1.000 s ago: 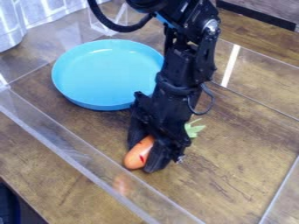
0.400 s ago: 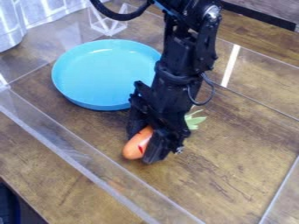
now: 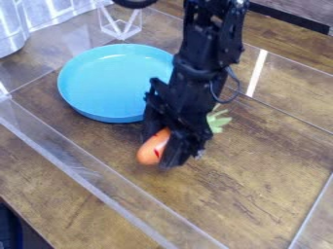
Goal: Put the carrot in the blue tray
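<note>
The single camera looks down from the front onto a dark brown wooden worktop with visible plank lines and grain. Clear plastic sheets stand on it as low walls; one long clear edge runs diagonally across the lower left, and another pale strip catches light to the right of the arm.

A black robot arm comes down from the top middle and ends in a black pincer that points steeply downward. The pincer is pressed together on the carrot, pinching it across the body. The orange body of the carrot sticks out on the left side of the pincer, with its rounded tip toward the lower left. The light green leafy top shows on the right side, behind the black fingers. The carrot hangs tilted in the grip, and whether it is clear of the wood below cannot be told for certain from this angle, though a dark shadow lies on the wood under it.

The blue tray lies flat on the worktop at the upper left, a round shallow dish with a raised rim. Its inside is bare blue. The carrot is just beside the tray's lower right rim, outside it, not over it. The arm's black body hides part of the tray's right edge.

At the far upper left corner a pale grey-white cloth, like a curtain, is partly cut off by the frame.
</note>
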`<state>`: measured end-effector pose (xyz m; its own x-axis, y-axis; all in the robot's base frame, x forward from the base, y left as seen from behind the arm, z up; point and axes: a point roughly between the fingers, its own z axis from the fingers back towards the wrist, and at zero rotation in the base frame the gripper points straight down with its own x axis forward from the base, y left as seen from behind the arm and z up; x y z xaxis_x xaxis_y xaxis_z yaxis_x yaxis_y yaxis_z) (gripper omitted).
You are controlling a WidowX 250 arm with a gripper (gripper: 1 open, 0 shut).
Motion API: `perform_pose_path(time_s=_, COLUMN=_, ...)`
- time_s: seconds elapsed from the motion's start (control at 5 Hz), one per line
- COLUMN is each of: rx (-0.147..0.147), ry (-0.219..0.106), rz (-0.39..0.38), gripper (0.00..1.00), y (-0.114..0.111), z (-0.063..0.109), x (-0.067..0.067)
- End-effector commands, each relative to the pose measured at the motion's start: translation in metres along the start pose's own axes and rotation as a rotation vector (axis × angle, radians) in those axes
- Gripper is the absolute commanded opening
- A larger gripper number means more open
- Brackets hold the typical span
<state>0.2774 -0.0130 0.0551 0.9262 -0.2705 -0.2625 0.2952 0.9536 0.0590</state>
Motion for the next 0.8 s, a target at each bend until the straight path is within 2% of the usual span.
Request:
perform_pose_path(time_s=0.0, rx=0.027, ry=-0.107, rz=0.035, gripper=0.00, y=0.020, z=0.039, x=0.006)
perform_pose_path(time_s=0.4, rx=0.079, ry=-0.200, rz=0.157, gripper=0.00, y=0.058, z=0.098, x=-0.002)
perform_pose_path(time_s=0.6, rx=0.086, ry=-0.233, rz=0.222, gripper=0.00, y=0.075, z=0.107, x=-0.002)
